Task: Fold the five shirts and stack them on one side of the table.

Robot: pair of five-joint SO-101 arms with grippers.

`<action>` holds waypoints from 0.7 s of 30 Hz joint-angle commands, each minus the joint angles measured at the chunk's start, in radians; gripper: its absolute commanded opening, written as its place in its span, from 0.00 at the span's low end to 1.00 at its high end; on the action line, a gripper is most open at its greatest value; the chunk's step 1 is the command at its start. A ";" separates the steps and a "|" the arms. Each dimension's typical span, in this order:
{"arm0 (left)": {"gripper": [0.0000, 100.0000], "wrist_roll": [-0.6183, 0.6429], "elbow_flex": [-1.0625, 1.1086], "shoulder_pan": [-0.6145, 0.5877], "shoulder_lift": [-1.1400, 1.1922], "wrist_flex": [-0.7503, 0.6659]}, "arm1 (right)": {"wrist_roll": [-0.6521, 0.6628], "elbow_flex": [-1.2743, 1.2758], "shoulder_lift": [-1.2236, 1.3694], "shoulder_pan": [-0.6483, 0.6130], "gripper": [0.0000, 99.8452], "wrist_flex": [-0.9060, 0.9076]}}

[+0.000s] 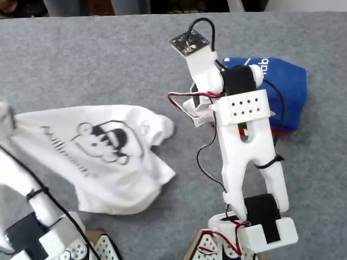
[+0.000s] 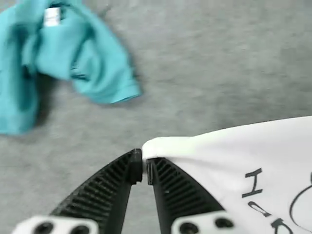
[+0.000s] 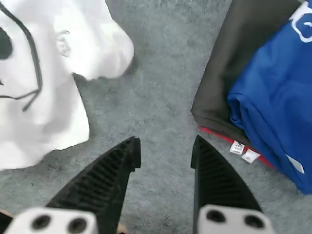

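On the grey table (image 1: 81, 59) — left gripper (image 2: 144, 168) clamps the white shirt (image 2: 234, 151), right gripper (image 3: 165, 151) spread apart.

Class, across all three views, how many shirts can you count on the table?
4 for certain: the white shirt pinched by the left gripper, the teal shirt crumpled apart, the blue shirt on top of the dark shirt. A red edge beneath may be a fifth.

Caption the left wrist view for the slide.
Left hand pinches the white shirt by its edge on the grey table; a crumpled teal shirt lies beyond.
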 commanded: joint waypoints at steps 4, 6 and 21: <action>0.03 -0.080 -0.064 -0.252 0.072 -0.129 | -0.106 0.025 0.094 -0.213 0.18 -0.063; 0.03 -0.078 -0.064 -0.285 0.107 -0.158 | -0.147 0.035 0.179 -0.281 0.18 -0.123; 0.03 -0.078 -0.045 -0.329 0.199 -0.147 | -0.407 -0.550 0.964 -0.569 0.32 -0.152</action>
